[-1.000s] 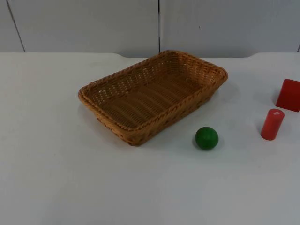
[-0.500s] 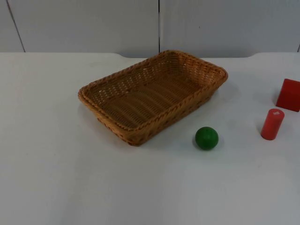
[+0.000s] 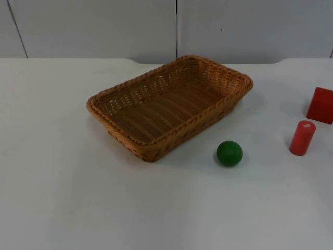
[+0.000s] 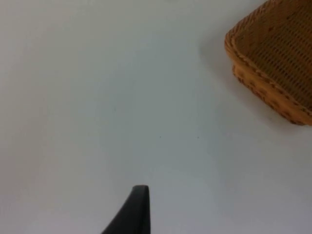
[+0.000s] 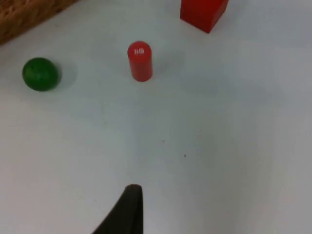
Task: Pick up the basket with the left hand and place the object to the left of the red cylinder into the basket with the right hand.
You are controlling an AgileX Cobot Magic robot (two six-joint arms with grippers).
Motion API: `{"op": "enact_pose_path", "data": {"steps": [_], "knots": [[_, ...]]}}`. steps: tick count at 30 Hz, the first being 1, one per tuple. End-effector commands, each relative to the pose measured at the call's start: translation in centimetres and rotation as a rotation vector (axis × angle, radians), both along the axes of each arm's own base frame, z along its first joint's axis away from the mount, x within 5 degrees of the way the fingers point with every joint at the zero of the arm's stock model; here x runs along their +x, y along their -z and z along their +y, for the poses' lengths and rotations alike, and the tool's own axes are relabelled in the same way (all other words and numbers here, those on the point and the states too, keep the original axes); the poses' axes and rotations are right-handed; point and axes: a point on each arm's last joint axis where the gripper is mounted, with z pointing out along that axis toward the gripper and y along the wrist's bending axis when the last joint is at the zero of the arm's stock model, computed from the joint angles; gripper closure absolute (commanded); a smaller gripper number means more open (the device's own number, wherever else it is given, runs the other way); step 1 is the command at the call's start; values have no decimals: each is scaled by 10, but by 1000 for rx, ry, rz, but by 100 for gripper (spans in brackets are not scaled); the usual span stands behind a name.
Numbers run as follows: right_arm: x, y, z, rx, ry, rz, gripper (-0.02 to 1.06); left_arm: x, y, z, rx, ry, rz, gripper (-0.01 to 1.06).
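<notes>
You have a honey-brown woven basket (image 3: 169, 107) with a darker braided rim and ribbed weave across its floor, sitting on the plain white table (image 3: 78, 208). The ball (image 3: 229, 153) is solid dark green. The cylinder (image 3: 302, 137) is bright red with a small pale mark on its top face, and the block (image 3: 320, 104) matches it in red.

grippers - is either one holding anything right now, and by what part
Nothing is held. The basket sits on the table with no gripper on it, and the green ball lies free beside the red cylinder.
</notes>
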Motion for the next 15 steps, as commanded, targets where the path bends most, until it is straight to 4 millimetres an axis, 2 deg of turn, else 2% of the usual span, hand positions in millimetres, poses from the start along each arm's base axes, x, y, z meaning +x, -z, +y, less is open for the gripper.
{"op": "enact_pose_path", "data": {"steps": [1,6,15], "knots": [[10,4,1,4,5,14,-1,12,3,-2,-15,9,4,0],[21,14,2,-2,5,62,-1,32,17,-5,-40,32,57,0],[23,15,2,-2,4,60,-1,74,54,-9,-91,60,150,0]]}}
